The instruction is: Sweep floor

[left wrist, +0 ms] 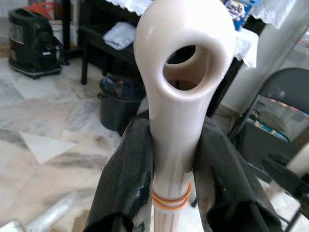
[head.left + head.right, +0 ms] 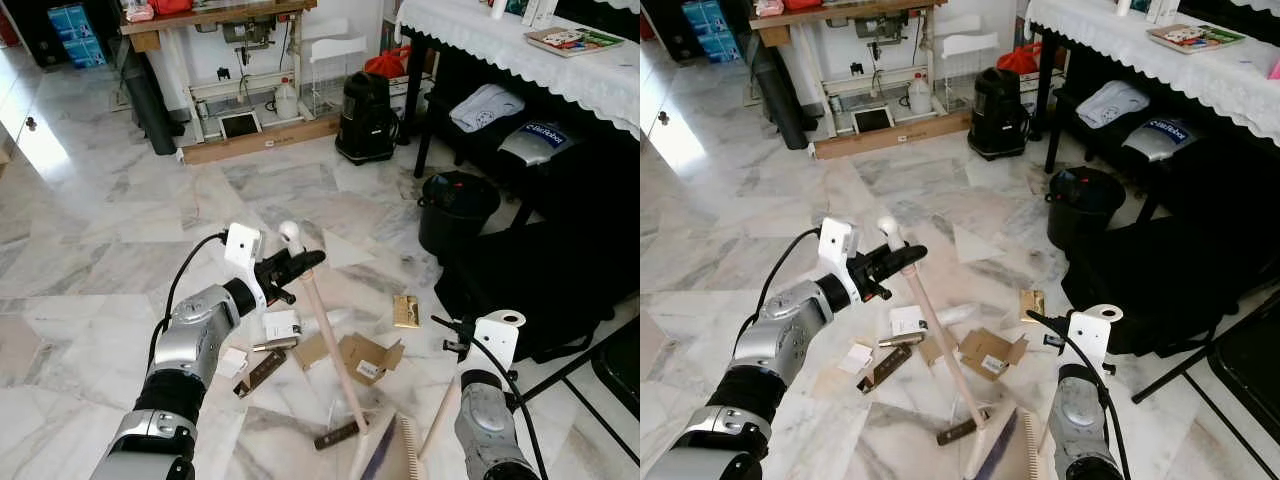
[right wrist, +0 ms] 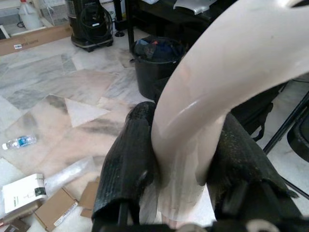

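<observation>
Cream plastic fills both my grips: my left hand [image 2: 300, 264] is clamped on the broom [image 2: 328, 335] just below its looped top, and my right hand [image 3: 181, 159] is clamped on the dustpan handle [image 2: 437, 420]. The broom head rests on the floor [image 2: 120, 230] beside the dustpan [image 2: 408, 448], close in front of me. I judge the sweeping barely begun: boxes [image 2: 368, 357], cards and wrappers lie scattered around the broom. A black bin [image 2: 456, 209] stands beyond, something dark inside; I can't tell what.
</observation>
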